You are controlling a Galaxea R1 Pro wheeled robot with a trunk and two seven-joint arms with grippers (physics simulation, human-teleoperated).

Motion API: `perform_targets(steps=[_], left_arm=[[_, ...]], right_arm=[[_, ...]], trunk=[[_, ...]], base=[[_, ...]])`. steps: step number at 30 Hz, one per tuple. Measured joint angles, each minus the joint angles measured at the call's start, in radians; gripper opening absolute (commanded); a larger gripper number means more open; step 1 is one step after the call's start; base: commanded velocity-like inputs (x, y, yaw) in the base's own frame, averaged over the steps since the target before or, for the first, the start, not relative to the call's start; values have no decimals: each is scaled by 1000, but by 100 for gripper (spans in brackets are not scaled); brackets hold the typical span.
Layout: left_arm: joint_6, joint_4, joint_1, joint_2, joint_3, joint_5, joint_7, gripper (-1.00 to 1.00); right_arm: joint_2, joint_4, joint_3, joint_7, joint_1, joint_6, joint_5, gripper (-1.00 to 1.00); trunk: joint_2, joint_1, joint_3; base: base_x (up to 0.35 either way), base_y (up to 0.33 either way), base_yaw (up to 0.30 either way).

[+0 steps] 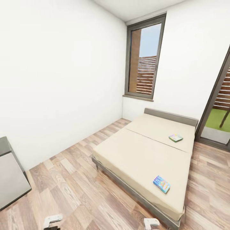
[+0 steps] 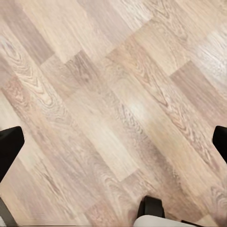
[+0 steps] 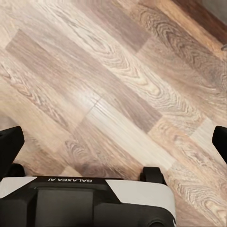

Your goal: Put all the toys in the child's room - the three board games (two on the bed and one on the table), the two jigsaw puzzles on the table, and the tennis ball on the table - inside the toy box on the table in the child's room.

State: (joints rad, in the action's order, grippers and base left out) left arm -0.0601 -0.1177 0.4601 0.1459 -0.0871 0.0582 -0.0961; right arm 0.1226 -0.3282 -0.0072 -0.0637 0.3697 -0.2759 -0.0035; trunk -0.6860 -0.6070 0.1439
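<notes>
Left gripper (image 2: 113, 142): jaws spread wide, black fingertips (image 2: 9, 149) at opposite edges of the left wrist view, nothing between them; floor (image 2: 113, 85) beneath, pale wood-grain planks laid diagonally.

Right gripper (image 3: 113, 142): jaws likewise wide apart, empty; black tips (image 3: 9, 146) at the frame edges, over darker, strongly figured planks. Robot base (image 3: 85, 201) below, black and white shell, lettered.

Head view: two white arm parts, left (image 1: 52, 219) and right (image 1: 151, 222), at the bottom edge, above the floor.

Bed (image 1: 140, 159): low, rectangular, beige mattress in two sections, grey frame and headboard, set against the far white wall.

Board games, two, flat rectangular boxes, both on the bed, well apart. Near game (image 1: 161, 184): blue, with yellow print, close to the foot. Far game (image 1: 175, 137): green and multicoloured, near the headboard.

Cabinet (image 1: 11, 179): grey, boxy, against the left wall.

Window (image 1: 145, 60): tall, grey-framed, slatted wood outside. Glass door (image 1: 217, 111) at right, grass beyond.
</notes>
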Motion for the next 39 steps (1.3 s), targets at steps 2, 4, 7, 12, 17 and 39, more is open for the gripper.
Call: perform_targets(steps=[2, 4, 7, 12, 17, 39], left_arm=[[2, 1, 0, -1, 0, 0, 1, 100], [2, 2, 0, 0, 0, 0, 3, 100], [2, 3, 0, 3, -1, 0, 17, 100], [2, 3, -2, 3, 0, 0, 52, 100], [1, 3, -2, 3, 0, 0, 60, 100], [7, 3, -2, -3, 1, 0, 61, 100]], right_arm=[[1, 0, 1, -1, 0, 18, 2, 100], [2, 1, 2, -1, 0, 26, 3, 100], [3, 1, 2, -1, 0, 35, 4, 100], [3, 1, 3, -2, 0, 40, 2, 100], [3, 1, 3, -2, 0, 41, 2, 100], [4, 2, 3, -1, 0, 43, -1, 100]], trunk=[[14, 8, -6], [28, 15, -12], [49, 27, -20], [84, 46, -34], [119, 65, -48], [274, 150, -110]], base=[[0, 0, 288], [0, 0, 290], [0, 0, 292], [0, 0, 293], [0, 0, 293], [0, 0, 293]])
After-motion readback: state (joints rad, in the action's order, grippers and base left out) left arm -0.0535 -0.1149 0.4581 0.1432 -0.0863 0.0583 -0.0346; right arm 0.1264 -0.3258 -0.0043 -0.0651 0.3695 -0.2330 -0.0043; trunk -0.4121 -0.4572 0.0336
